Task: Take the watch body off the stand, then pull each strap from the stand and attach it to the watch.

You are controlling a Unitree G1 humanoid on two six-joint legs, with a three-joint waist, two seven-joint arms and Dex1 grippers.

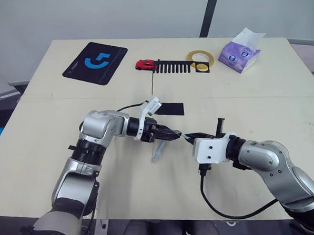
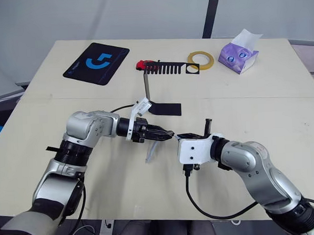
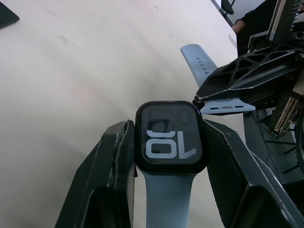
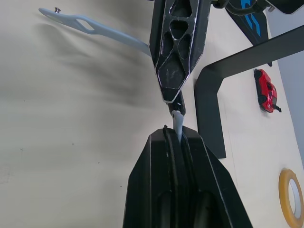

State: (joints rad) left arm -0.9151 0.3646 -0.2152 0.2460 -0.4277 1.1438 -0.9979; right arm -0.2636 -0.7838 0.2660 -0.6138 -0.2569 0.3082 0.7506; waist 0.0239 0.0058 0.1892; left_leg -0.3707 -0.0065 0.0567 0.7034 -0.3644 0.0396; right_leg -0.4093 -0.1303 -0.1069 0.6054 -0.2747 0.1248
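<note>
Black left gripper clamps the watch, one strap already hanging from it. Just right, my right gripper pinches the second strap at the watch's free edge; I judge only that joint remains. Far off, the stand is bare.

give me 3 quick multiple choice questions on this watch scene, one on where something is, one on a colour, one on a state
1. Where is the watch body?
A. on the stand's top bar
B. between the left gripper's jaws
C. on the mat

2. What colour is the toy car?
A. red
B. blue
C. yellow

3. What is the state of the right gripper?
A. open over the tape roll
B. open, holding nothing
C. shut on a strap

Answers:
1. B, the left wrist view shows the left gripper clamping the case from both sides.
2. A, it is red beside the stand.
3. C, the pale strap sticks out of the closed jaws.
</note>
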